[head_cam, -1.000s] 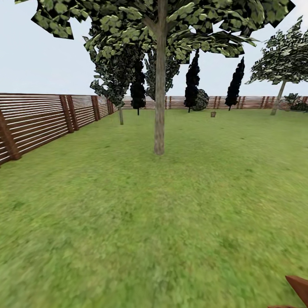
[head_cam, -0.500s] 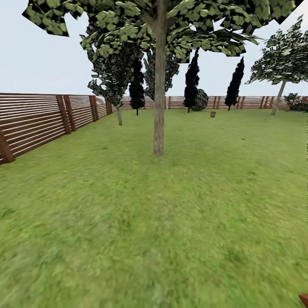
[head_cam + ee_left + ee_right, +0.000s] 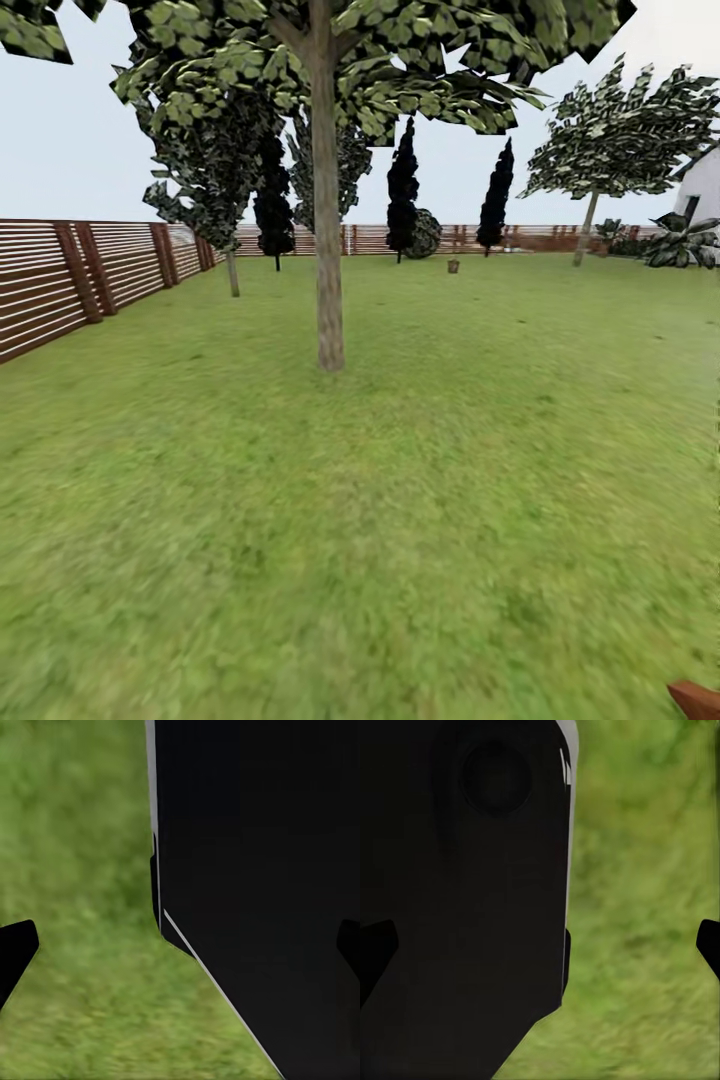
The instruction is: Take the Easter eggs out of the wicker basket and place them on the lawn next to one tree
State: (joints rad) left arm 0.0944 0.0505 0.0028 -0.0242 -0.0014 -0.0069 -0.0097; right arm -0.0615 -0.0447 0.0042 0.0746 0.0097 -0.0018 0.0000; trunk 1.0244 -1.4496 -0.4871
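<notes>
1. Two arms hang low beside the dark robot body (image 3: 255, 870), wrist cameras facing grass; both sets of fingers stand released, dark tips spread wide with nothing between them, likely stowed for driving.
2. Far across the lawn (image 3: 400, 480), near the back fence (image 3: 60, 280), a small brown shape, apparently the wicker basket (image 3: 453, 266), stands alone; eggs too distant to tell.
3. Nearest tree (image 3: 329, 260) rises mid-lawn, a plausible drop spot.

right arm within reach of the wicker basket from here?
Probably not. The wicker basket is a tiny brown shape far across the lawn, well beyond the near tree. Nothing blocks the way; the base must drive closer first.
</notes>
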